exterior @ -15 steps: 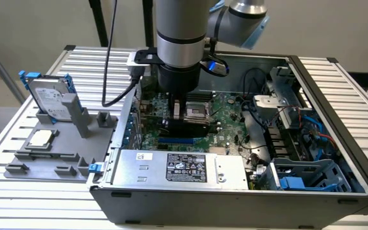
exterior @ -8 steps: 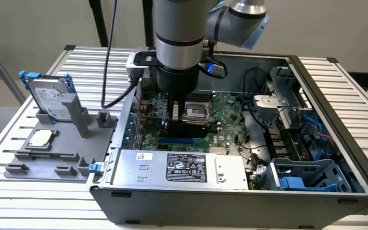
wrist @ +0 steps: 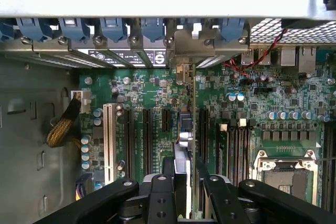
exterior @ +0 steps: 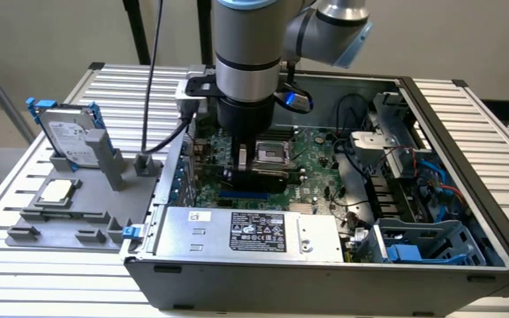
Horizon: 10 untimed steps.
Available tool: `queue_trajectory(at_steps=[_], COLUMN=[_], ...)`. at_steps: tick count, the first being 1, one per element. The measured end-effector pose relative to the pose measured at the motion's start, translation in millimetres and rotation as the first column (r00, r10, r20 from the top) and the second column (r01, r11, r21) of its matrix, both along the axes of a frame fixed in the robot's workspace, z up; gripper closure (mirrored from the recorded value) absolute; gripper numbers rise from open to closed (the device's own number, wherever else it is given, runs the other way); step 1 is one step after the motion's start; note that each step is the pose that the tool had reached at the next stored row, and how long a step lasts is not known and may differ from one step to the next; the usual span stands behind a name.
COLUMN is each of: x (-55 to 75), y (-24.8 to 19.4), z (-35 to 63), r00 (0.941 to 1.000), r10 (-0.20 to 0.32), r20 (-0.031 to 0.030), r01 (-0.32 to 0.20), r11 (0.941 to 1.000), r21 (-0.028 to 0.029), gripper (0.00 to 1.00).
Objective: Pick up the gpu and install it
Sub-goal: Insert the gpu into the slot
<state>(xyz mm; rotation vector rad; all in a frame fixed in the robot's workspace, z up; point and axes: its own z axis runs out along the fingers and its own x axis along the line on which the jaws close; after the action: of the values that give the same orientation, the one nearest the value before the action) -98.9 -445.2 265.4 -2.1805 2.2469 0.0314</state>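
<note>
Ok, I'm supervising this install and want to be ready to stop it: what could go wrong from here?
1. The gpu, held edge-on by the gripper, could miss its slot and press on the motherboard if it sits slightly off line.
2. Its silver bracket might catch on the neighbouring slot covers at the back of the case.

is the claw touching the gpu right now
Touching. The wrist view shows the gpu edge-on, pinched between the two fingers of the claw.
</note>
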Motion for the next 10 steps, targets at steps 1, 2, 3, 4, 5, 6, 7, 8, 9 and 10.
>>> queue_trajectory(at_steps=[1, 2, 3, 4, 5, 6, 7, 8, 9, 10], x=[0.0, 0.0, 0.0, 0.0, 0.0, 0.0, 0.0, -0.1, -0.1, -0.2], y=[0.0, 0.0, 0.0, 0.0, 0.0, 0.0, 0.0, 0.0, 0.0, 0.0], z=[-0.6, -1.0, -1.2, -1.4, -1.4, -1.6, -1.7, -1.8, -1.9, -1.9], r00=[1.0, 1.0, 1.0, 1.0, 1.0, 1.0, 1.0, 1.0, 1.0, 1.0], r10=[0.0, 0.0, 0.0, 0.0, 0.0, 0.0, 0.0, 0.0, 0.0, 0.0], r20=[0.0, 0.0, -0.0002, -0.0003, -0.0003, -0.0002, -0.0004, -0.0005, -0.0012, -0.0022], r01=[0.0, 0.0, 0.0, 0.0, 0.0, 0.0, 0.0, 0.0, 0.0, 0.0], r11=[1.0, 1.0, 1.0, 1.0, 1.0, 1.0, 1.0, 1.0, 1.0, 1.0], r21=[0.0, 0.0, -0.0002, -0.0002, -0.0003, 0.0, 0.0, -0.0001, 0.0, 0.0], gripper=[0.74, 0.74, 0.74, 0.74, 0.74, 0.74, 0.74, 0.74, 0.74, 0.74])
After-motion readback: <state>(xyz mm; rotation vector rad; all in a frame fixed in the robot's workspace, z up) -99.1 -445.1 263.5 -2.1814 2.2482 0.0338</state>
